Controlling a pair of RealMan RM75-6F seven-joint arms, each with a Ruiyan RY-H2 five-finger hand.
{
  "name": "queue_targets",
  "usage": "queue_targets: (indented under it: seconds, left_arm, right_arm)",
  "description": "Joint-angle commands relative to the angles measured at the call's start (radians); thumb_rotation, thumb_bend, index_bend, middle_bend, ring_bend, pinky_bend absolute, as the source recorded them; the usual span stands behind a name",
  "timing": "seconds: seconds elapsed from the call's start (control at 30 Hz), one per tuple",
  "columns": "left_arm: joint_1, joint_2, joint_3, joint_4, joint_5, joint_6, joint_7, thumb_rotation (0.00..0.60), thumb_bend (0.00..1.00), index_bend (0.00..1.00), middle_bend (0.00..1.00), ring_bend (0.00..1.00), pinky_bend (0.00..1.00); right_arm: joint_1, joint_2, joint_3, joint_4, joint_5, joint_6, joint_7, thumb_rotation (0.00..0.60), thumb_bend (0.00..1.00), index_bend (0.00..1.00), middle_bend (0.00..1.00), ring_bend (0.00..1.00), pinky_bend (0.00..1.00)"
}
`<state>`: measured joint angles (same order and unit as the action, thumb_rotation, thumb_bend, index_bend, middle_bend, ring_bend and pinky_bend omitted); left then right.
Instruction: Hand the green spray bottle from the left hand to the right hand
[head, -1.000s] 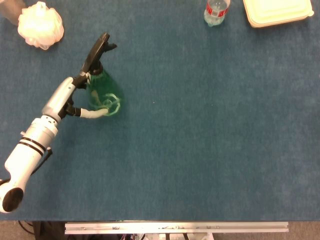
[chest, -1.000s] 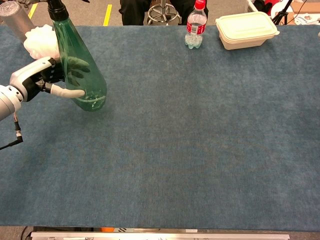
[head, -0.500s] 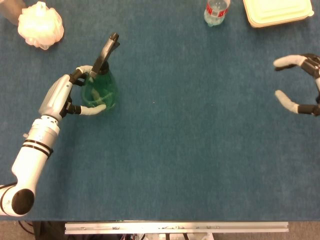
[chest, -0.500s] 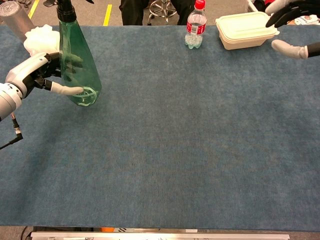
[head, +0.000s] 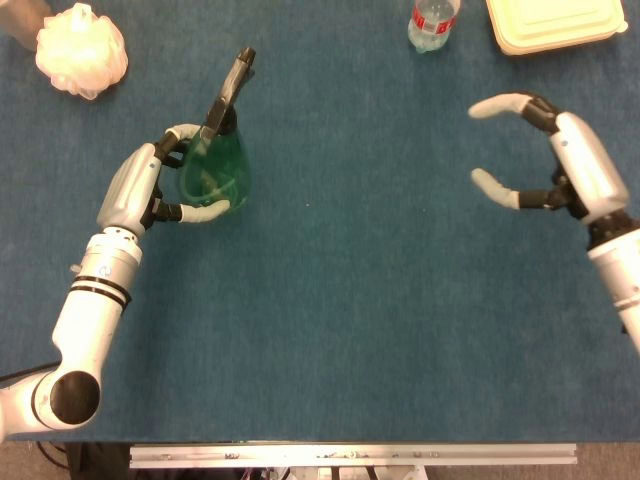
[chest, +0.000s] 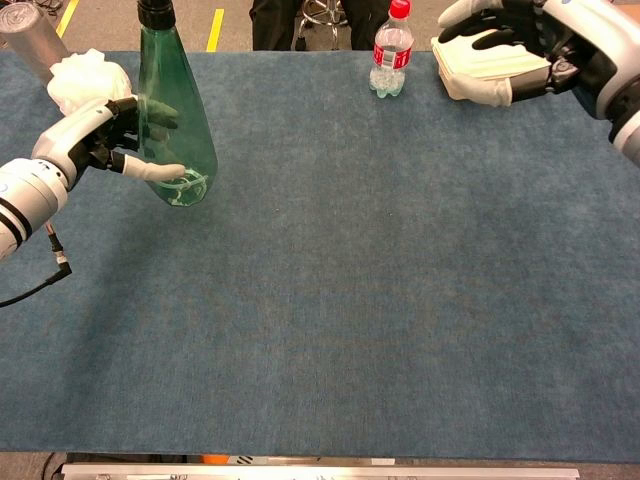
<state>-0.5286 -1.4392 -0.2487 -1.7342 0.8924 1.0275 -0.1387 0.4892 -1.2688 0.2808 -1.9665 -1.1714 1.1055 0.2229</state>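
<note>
Green spray bottle (head: 212, 172) in head view: held in the left hand (head: 150, 190), fingers wrapped round its base, well apart from the right hand (head: 545, 165), which is spread and empty. Risk: low grip, so it could tip at handover. Chest view: bottle near upright, just tilted upright.

No words or numbers can be read anywhere. The water bottle (chest: 390, 55) at the far edge of the table has a red label, but its print is too small and blurry to make out. The green spray bottle (chest: 172, 120) shows no writing.
</note>
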Motion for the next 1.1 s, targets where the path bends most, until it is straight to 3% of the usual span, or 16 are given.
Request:
queue_targets:
  seconds: [0.03,0.23,0.37,1.1]
  left_arm:
    - [-0.004,-0.006,-0.008,-0.014,-0.021,0.012,0.024,0.6,0.17,0.29,0.34,0.26,0.38]
    - [-0.014,-0.026,-0.017,-0.03,-0.053,0.046,0.084,0.6,0.17,0.27,0.34,0.26,0.39]
    - [-0.022,-0.044,-0.024,-0.035,-0.077,0.065,0.117,0.6,0.17,0.26,0.34,0.26,0.39]
    - [-0.036,-0.107,-0.051,-0.047,-0.156,0.117,0.206,0.6,0.17,0.24,0.33,0.26,0.4]
  right_arm:
    - [0.033,-0.036,0.021,-0.004,0.053,-0.021,-0.031,0.6,0.24,0.28,0.28,0.13,0.14]
    - [0.076,-0.098,0.05,0.004,0.123,-0.033,-0.05,0.6,0.21,0.14,0.18,0.02,0.05]
    - [0.113,-0.152,0.067,0.023,0.177,-0.035,-0.082,0.6,0.2,0.07,0.14,0.0,0.02]
    - [0.311,-0.366,0.22,0.03,0.498,0.015,-0.213,0.6,0.21,0.04,0.13,0.0,0.02]
